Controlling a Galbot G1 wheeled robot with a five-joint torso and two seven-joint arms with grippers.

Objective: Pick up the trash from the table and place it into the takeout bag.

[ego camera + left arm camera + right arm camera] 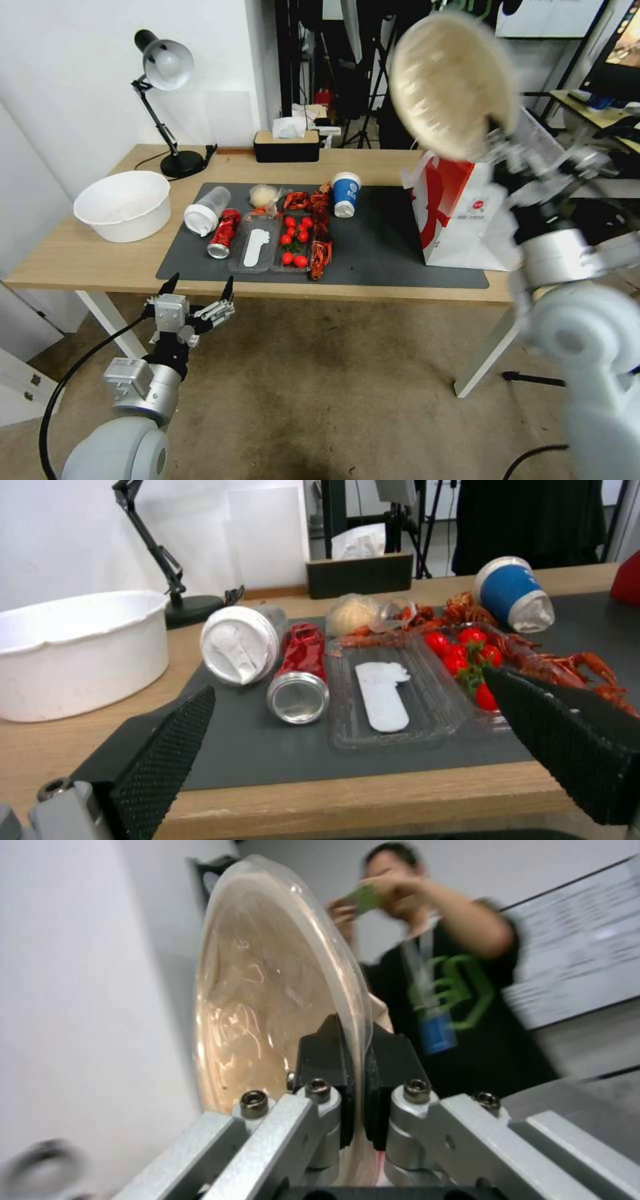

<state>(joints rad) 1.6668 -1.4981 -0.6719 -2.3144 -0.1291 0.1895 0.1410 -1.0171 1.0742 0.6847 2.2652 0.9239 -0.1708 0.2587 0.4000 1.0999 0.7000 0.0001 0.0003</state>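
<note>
Right wrist view: bowl (267, 1005) within right gripper (357, 1075).

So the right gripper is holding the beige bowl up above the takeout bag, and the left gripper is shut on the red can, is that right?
Not quite. The left gripper holds nothing: in the head view it hovers open off the table's near edge, and the red can lies on the mat. The right gripper does hold the beige bowl above the takeout bag.

Beige bowl (452, 83), blue-and-white cup (345, 193), red can (224, 233), white bag (467, 213) with red sides, dark grey mat (393, 253).
</note>
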